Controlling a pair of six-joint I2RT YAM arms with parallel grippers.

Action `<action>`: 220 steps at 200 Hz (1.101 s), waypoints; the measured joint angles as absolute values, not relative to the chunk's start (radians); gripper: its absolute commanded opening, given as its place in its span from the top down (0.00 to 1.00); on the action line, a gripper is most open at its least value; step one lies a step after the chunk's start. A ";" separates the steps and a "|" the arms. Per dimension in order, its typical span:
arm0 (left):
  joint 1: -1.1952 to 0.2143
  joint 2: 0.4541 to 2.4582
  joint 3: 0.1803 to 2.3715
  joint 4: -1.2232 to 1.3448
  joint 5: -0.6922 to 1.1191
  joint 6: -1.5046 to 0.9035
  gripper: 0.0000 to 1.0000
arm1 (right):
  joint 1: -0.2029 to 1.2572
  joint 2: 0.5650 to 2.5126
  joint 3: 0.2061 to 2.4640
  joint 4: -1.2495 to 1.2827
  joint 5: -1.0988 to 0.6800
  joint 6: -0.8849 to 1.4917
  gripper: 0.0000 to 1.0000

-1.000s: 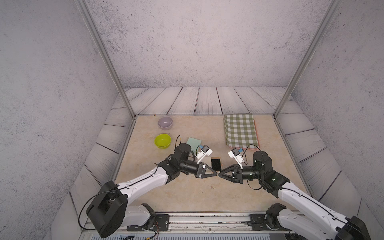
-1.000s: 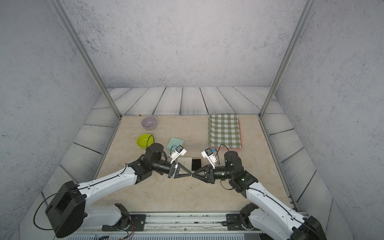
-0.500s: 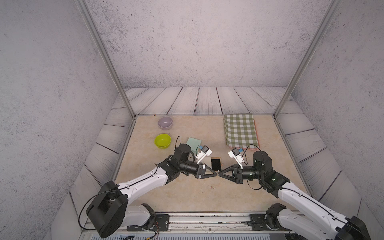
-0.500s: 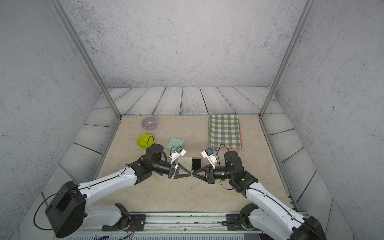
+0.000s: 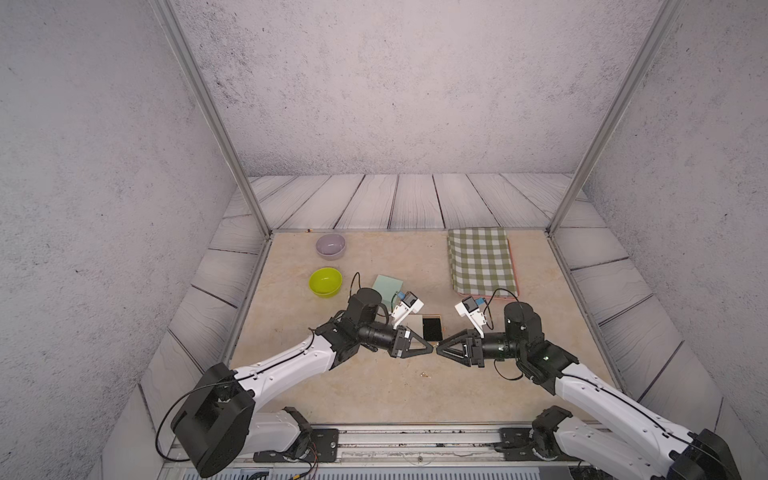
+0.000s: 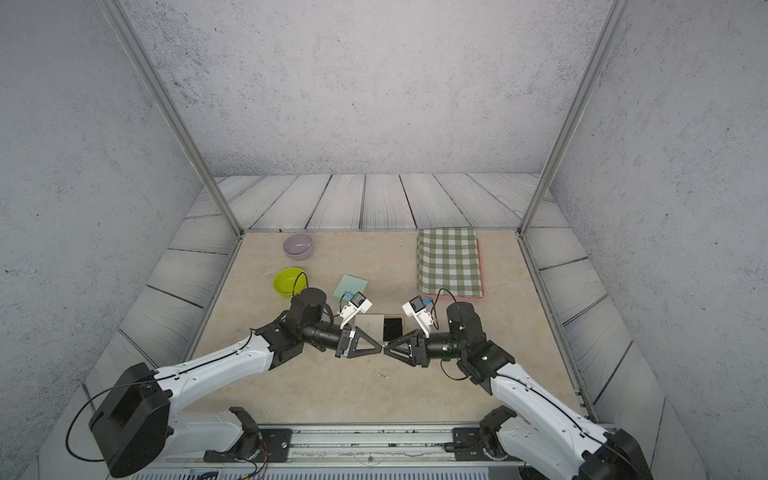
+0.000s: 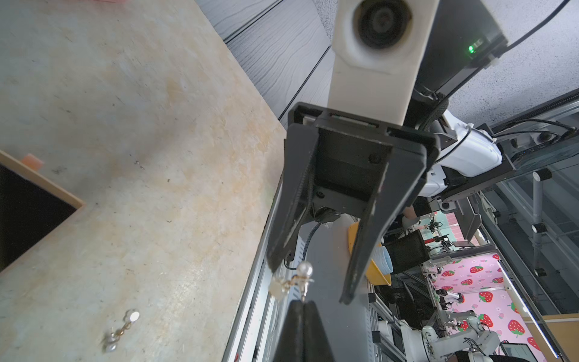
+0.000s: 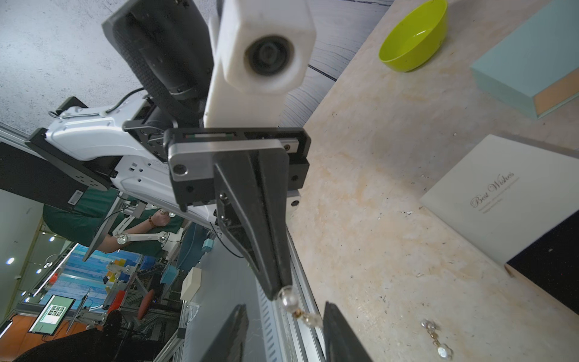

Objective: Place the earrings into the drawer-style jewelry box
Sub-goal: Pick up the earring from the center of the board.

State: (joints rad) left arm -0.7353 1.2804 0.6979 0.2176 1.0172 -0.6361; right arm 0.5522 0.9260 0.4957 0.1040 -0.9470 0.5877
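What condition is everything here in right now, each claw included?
Left gripper: shut on held earring.
Right gripper: open, either side of that earring.
Second earring: loose on table.
Jewelry box: drawer out, looks empty.
Green bowl: upright, empty.
Purple bowl: upright, empty.
Checked cloth: folded flat.

Matt mottled stone-look tabletop [image 5: 374, 386], glossy plastic green bowl [image 5: 325, 281], woven checked cloth [image 5: 481, 261], matt paperboard box [image 8: 507, 194], pearly beads on gold-tone metal earrings [image 7: 120, 329], matt black, probably plastic gripper fingers [image 7: 369, 232].
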 measured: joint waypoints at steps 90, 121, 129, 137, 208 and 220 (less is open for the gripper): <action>-0.735 1.280 0.696 0.218 1.017 -0.636 1.00 | 0.552 0.964 0.498 0.159 -0.967 0.623 0.69; -0.735 1.280 0.696 0.218 1.017 -0.637 1.00 | 0.552 0.958 0.498 0.177 -0.970 0.628 0.75; -0.735 1.280 0.696 0.218 1.017 -0.637 1.00 | 0.552 0.958 0.499 0.179 -0.971 0.630 0.77; -0.735 1.280 0.696 0.218 1.017 -0.637 1.00 | 0.552 0.958 0.498 0.181 -0.973 0.635 0.77; -0.735 1.280 0.695 0.218 1.017 -0.637 1.00 | 0.550 0.958 0.498 0.203 -0.979 0.648 0.82; -0.735 1.280 0.695 0.218 1.017 -0.637 1.00 | 0.550 0.958 0.498 0.206 -0.981 0.654 0.84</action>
